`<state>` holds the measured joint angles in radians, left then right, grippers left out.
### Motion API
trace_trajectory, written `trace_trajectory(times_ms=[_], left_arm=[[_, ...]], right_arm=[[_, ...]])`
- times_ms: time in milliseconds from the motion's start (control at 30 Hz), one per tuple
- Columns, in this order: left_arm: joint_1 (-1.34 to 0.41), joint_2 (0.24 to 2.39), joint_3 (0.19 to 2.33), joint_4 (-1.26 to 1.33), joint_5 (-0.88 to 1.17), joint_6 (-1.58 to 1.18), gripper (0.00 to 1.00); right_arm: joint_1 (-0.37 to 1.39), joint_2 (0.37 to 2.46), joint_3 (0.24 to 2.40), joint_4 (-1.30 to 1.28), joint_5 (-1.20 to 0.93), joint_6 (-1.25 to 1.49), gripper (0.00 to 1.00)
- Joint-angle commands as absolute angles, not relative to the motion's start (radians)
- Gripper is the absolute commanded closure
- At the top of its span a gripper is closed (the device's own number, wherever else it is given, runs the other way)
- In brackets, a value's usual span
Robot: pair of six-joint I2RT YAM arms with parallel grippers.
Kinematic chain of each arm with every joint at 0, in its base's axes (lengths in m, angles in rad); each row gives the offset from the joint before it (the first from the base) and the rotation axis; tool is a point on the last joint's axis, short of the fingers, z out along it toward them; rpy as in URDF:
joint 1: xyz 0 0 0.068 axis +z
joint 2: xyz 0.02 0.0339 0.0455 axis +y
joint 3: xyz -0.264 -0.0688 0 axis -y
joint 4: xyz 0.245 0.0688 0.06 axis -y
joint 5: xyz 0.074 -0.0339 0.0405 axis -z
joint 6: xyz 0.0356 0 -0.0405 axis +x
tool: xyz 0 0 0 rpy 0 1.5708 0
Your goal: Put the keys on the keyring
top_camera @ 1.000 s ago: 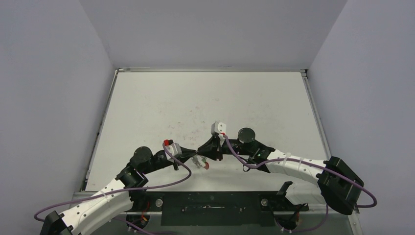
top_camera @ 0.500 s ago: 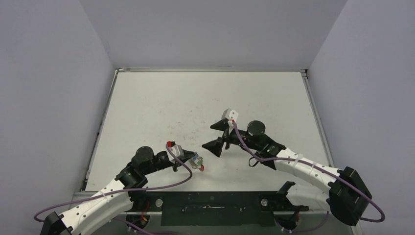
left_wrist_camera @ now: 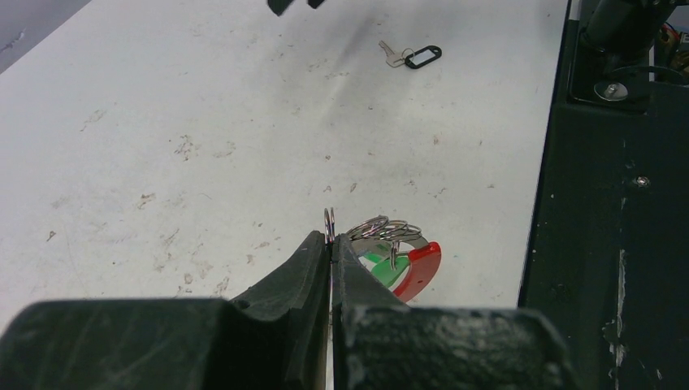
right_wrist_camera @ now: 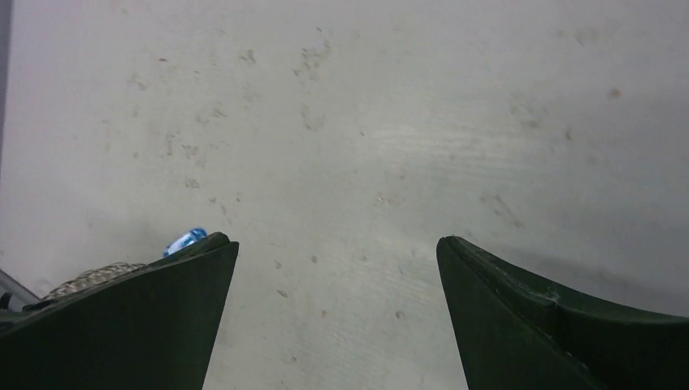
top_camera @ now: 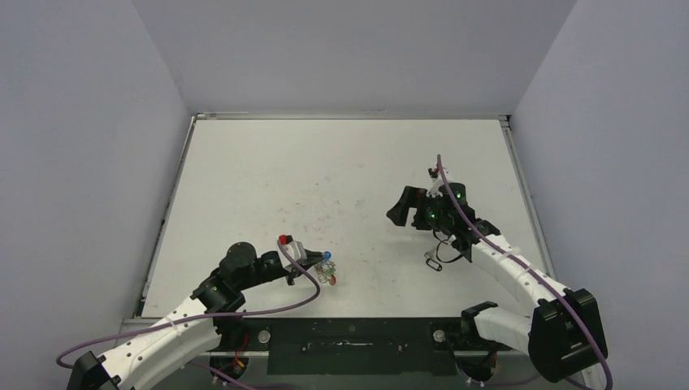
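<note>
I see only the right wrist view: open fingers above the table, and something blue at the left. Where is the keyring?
Observer: The left gripper pinches a silver ring of the keyring, jaws shut.
Operator: Which key do you see with it?
Observer: A green key shows beside the red section.
Operator: Is anything else lying loose?
Observer: A black loop with a small silver key lies beside the right arm.

Left end effector (top_camera: 315, 261) holds keyring (top_camera: 327, 273); right end effector (top_camera: 403, 207) well apart.
</note>
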<state>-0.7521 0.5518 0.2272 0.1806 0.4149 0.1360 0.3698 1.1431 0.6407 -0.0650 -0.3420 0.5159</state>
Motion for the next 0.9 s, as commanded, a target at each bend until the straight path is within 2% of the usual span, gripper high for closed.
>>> trace_trajectory(times_ms=[0, 133, 267, 567, 867], left_arm=[[-0.753, 0.546, 0.282, 0.213, 0.414, 0.142, 1.0], [-0.754, 0.549, 0.274, 0.224, 0.415, 0.138, 1.0], [-0.753, 0.562, 0.268, 0.238, 0.419, 0.135, 1.0], [-0.754, 0.568, 0.248, 0.279, 0.442, 0.121, 1.0], [-0.754, 0.566, 0.248, 0.267, 0.45, 0.131, 1.0]], right_arm=[[0.317, 1.035, 0.593, -0.315, -0.161, 0.601, 0.0], [0.292, 0.991, 0.603, -0.539, -0.009, 0.631, 0.0], [0.287, 0.936, 0.582, -0.619, 0.037, 0.694, 0.07], [0.284, 0.856, 0.508, -0.671, 0.095, 0.799, 0.51], [0.281, 0.997, 0.51, -0.568, 0.047, 0.764, 0.64]])
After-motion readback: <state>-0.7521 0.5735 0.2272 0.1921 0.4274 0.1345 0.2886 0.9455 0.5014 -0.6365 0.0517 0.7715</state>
